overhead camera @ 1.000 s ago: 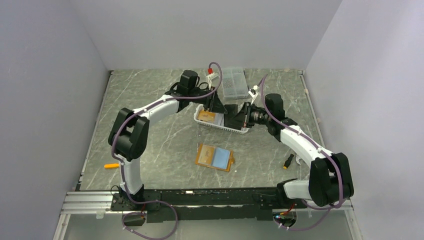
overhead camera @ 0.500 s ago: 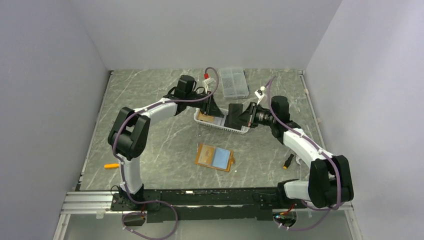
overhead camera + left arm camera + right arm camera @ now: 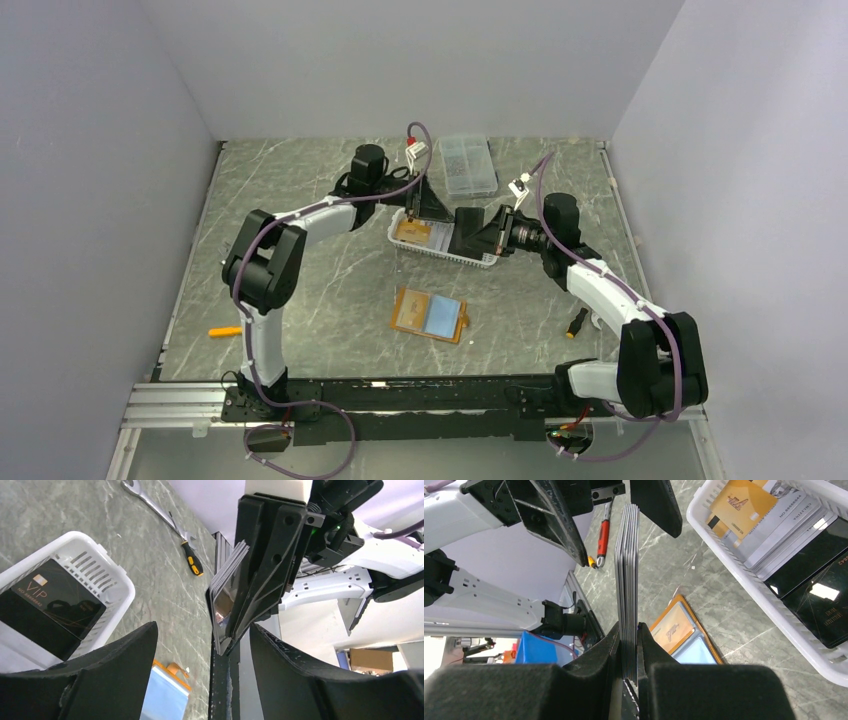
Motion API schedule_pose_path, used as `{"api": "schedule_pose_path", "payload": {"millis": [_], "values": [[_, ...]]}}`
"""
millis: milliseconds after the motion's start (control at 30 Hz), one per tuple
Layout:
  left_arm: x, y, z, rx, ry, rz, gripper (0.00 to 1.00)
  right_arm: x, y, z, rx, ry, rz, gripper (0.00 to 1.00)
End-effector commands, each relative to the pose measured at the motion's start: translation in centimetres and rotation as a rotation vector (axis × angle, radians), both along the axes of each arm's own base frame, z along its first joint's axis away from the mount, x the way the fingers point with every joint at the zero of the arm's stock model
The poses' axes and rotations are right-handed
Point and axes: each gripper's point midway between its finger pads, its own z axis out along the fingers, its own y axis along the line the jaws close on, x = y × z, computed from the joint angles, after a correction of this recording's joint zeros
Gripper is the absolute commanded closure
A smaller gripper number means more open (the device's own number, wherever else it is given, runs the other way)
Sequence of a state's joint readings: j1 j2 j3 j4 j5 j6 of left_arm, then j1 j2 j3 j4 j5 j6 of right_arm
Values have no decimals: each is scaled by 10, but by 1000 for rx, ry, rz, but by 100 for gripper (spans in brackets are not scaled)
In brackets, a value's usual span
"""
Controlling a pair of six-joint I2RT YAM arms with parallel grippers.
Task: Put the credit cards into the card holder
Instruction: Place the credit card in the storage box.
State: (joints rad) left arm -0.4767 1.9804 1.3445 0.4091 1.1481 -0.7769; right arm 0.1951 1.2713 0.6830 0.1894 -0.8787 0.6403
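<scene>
Above the white basket (image 3: 446, 257), toward the worktop's far edge: the right gripper (image 3: 628, 630) pinches a stack of credit cards (image 3: 628, 555) lying flat.
Left gripper (image 3: 202, 637) faces it with fingers spread, one on each side of the stack and touching nothing. The stack's long axis seems to run across the right fingers, its broad face turned down. The card holder (image 3: 430, 314) lies open and flat, blue inside up, at mid-worktop toward the near edge. Its long axis runs roughly along that edge and its tab points to the right side. Both grippers sit about equally far from the holder, so the card-bearing right arm looks the natural one to bring the stack down to it.
</scene>
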Motion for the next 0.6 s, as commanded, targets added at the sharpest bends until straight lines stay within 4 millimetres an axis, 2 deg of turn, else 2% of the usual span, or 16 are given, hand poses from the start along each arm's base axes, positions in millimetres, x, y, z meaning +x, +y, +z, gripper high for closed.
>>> {"api": "schedule_pose_path", "payload": {"millis": [0, 233, 567], "values": [[-10, -9, 23, -57, -56, -52, 27, 3, 4, 20, 36, -83, 29, 100], [-8, -20, 18, 5, -94, -3, 33, 5, 9, 22, 46, -79, 46, 100], [4, -21, -4, 49, -86, 21, 41, 2, 14, 22, 41, -75, 72, 100]]}}
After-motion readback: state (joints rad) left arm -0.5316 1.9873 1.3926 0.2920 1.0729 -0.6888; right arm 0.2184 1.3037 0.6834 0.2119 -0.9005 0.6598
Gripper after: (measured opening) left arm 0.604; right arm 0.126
